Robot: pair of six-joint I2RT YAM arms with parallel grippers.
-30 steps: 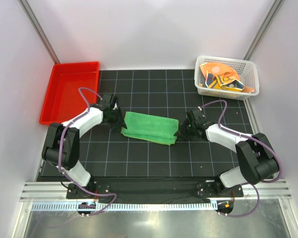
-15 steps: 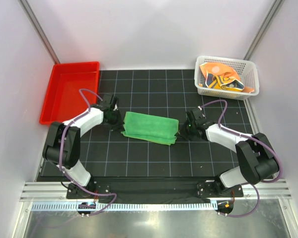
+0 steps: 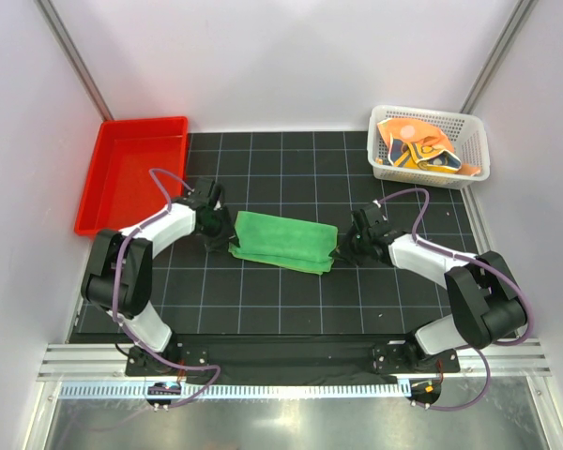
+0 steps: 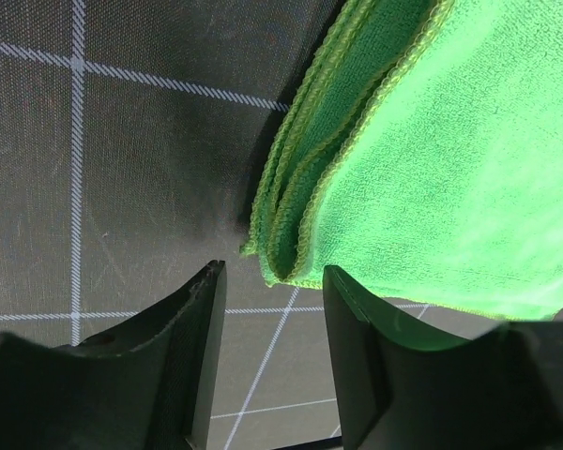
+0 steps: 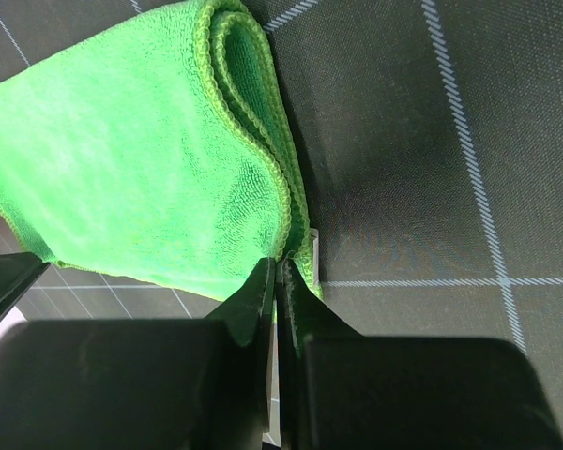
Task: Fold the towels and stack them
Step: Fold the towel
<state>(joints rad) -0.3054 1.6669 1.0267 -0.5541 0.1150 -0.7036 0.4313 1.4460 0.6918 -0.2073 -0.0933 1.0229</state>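
Black grid mat (image 3: 281, 291) | green towel (image 3: 283, 241) lying folded between claws | left gripper (image 4: 274, 272) gaping, hem just ahead | right gripper (image 5: 274, 267) pinching opposite hem | next: catching all layers together, lifting level

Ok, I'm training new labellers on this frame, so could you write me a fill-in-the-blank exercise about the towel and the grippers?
1. The folded towel lying flat is plain ____.
2. The left gripper, at the towel's corner, is ____.
3. The right gripper, at the towel's other end, is ____.
4. The white basket stands far back on the ____ gripper's side.
Missing words: green; open; shut; right.
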